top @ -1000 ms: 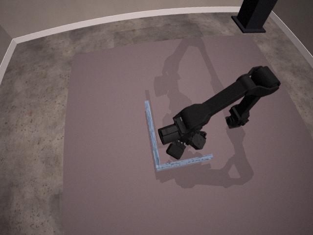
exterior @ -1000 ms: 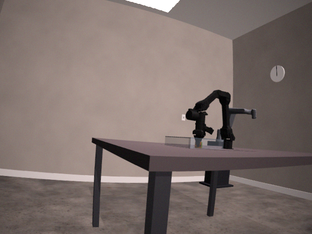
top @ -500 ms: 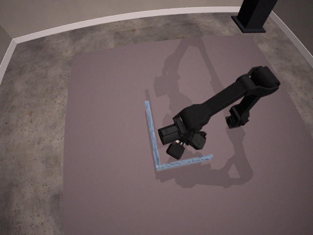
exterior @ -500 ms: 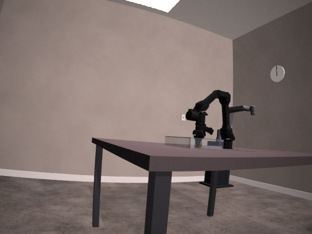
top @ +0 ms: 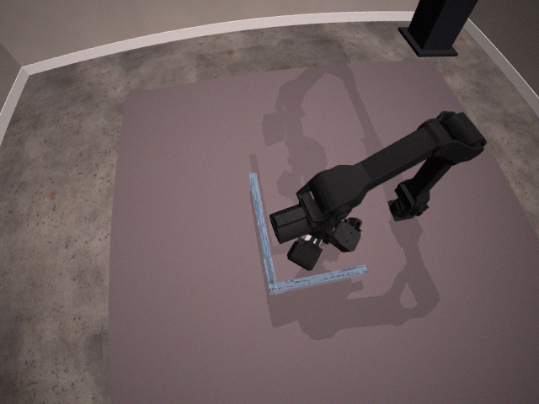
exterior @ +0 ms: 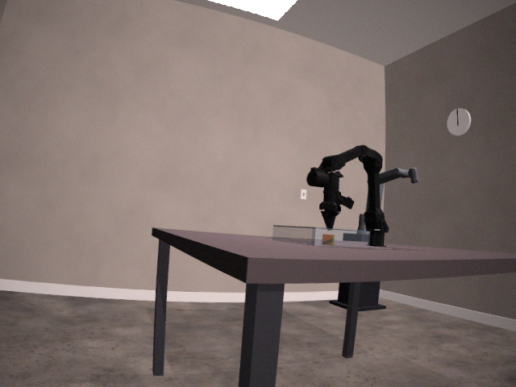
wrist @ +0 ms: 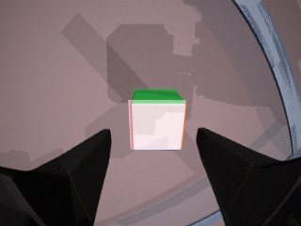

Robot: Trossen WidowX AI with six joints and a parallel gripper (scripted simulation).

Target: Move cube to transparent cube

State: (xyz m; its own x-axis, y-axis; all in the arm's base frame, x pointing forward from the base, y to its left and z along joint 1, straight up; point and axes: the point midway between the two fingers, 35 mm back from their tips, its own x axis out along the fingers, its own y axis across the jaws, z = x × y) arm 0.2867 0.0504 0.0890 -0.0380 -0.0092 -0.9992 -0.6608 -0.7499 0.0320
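The cube (wrist: 157,127) (exterior: 328,239) rests on the table (top: 173,195) with its white face up and its green face toward the arm's base; an orange face shows in the exterior view. A faint pink edge hugs its outline; I cannot tell the transparent cube apart from it. My gripper (wrist: 154,135) (exterior: 330,225) is open and hangs straight above the cube, its fingers apart from both sides and not touching it. In the top view the wrist (top: 304,254) hides the cube.
A low pale blue L-shaped fence (top: 262,225) (wrist: 277,70) (exterior: 291,231) borders the cube on two sides. The arm's base (top: 408,204) (exterior: 376,233) stands to the right. A dark pillar (top: 434,26) stands beyond the table's far right corner.
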